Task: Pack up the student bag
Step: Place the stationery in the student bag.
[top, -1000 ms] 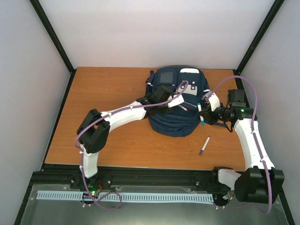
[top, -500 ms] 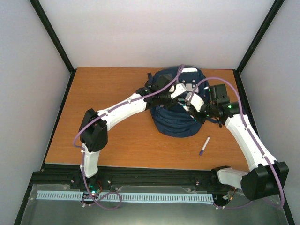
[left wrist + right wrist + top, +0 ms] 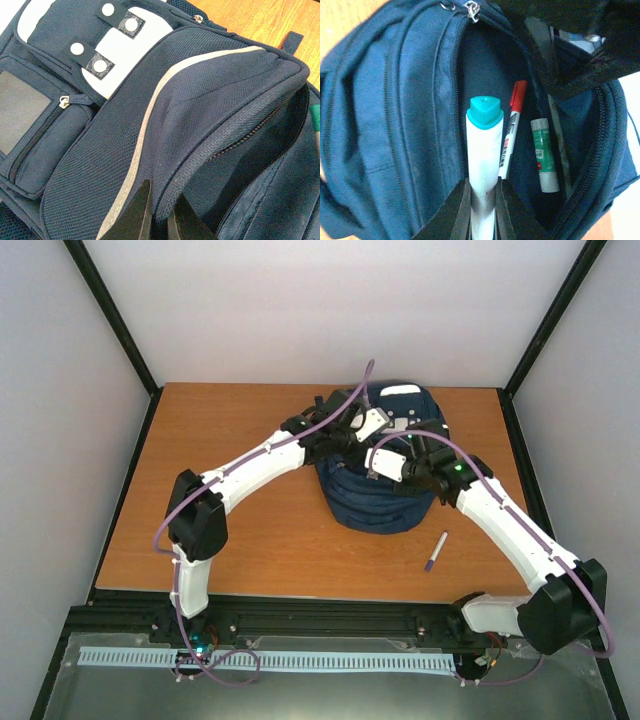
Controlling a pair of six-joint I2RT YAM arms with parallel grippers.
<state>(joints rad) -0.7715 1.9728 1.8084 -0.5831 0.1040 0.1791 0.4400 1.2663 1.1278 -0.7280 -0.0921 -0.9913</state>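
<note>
One view at a time.

From above: found the student bag (image 3: 375,508) lying on the table (image 3: 230,440), directly beneath both sets of fingers. Placed the left gripper (image 3: 376,425) over the bag's upper part and the right gripper (image 3: 378,464) just beside it, over the opening. Could not read either grip from here. Noted a purple-tipped marker (image 3: 436,551) loose on the wood, well apart from the right fingers, toward the near edge.

Left wrist: saw the left gripper (image 3: 160,220) clenched on the edge of the bag's (image 3: 115,130) zippered flap. Saw that edge pinched between the fingertips and lifted, with the dark mouth of the compartment gaping to the right of the fingers.

Right wrist: saw the right gripper (image 3: 482,210) clamped around a white marker with a teal cap (image 3: 484,145), cap pointing away from the fingers into the open compartment of the bag (image 3: 390,125). Spotted a red-capped pen (image 3: 512,125) and a green-labelled glue stick (image 3: 543,160) already inside, beyond the fingertips and to their right.

Judged the step in hand as dropping the teal-capped marker in. To do it well:
- Hold the flap high with the left.
- Carry the marker past the zipper line.
- Aim for the bare lining left of the red-capped pen.
- Let go only once well inside the rim.

Judged the risks as snagging the cap on the zipper teeth, or releasing early and losing the marker over the edge.
</note>
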